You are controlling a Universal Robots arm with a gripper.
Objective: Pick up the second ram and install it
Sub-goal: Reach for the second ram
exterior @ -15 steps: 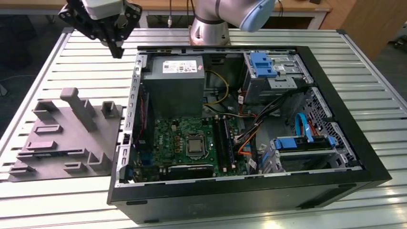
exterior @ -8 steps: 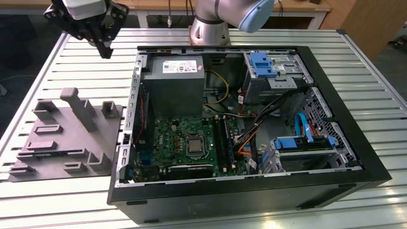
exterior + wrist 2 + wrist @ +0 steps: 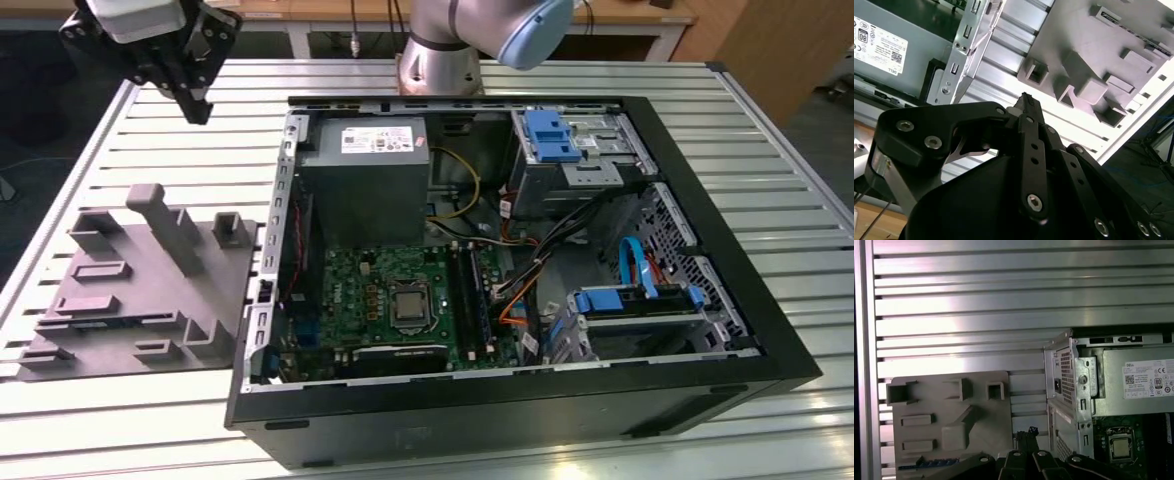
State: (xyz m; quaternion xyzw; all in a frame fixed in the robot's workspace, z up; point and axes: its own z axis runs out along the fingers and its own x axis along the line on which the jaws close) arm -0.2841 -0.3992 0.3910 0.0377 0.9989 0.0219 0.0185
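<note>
Our hand [image 3: 199, 110] hangs over the counter [image 3: 174, 150], fingers closed on nothing. We see the second ram [image 3: 926, 463] in the first wrist view, a blue strip lying along the grey fixture's [image 3: 127, 300] edge, beside the open computer case [image 3: 534, 412].

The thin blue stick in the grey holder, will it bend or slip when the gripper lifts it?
The second ram looks like a thin, flat board, so probably stiff and light, though fragile under hard squeezing. It is long and narrow, so gripped off-centre it may tilt. It sits low in the grey holder, leaving little to grasp.
</note>
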